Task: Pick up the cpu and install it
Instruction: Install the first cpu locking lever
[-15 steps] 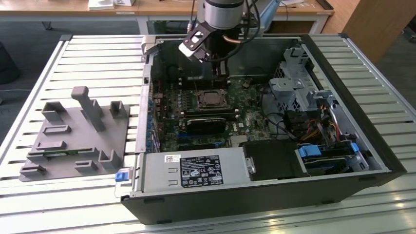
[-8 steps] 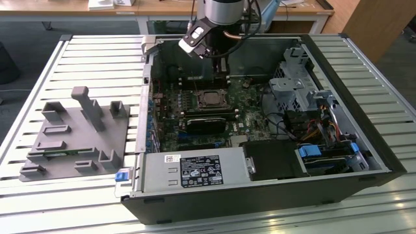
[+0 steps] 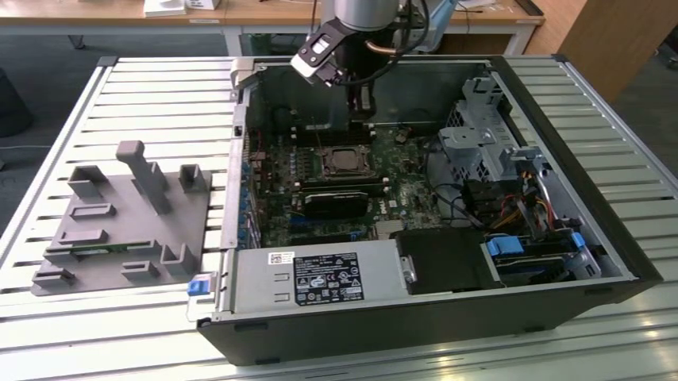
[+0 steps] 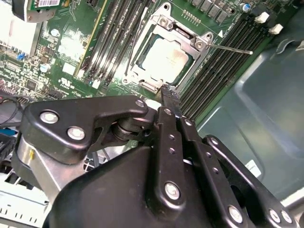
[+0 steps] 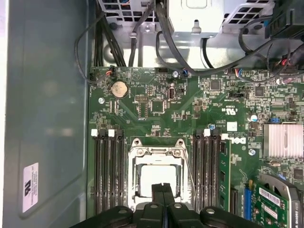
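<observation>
The cpu (image 3: 341,161) lies flat inside the metal-framed socket (image 4: 142,76) on the green motherboard (image 3: 408,186), within the open computer case (image 3: 593,198). Its silvery top is plain in both wrist views (image 4: 166,59) (image 5: 152,176). My gripper (image 3: 364,117) hangs above the board just beyond the socket, toward the case's far wall. Its black fingers (image 5: 158,190) are pressed together, shut with nothing between them. In the second wrist view the gripper (image 4: 168,91) ends at the socket's edge. A thin wire lever (image 4: 232,48) sticks out from the socket over the memory slots.
A grey fixture tray with upright pegs (image 3: 117,222) sits on the slatted table (image 3: 148,87) at the exterior view's left. In the case stand a power supply (image 3: 317,278), a drive cage (image 3: 482,135), cables (image 3: 466,206) and a finned heatsink (image 5: 282,140). Memory slots (image 5: 107,171) flank the socket.
</observation>
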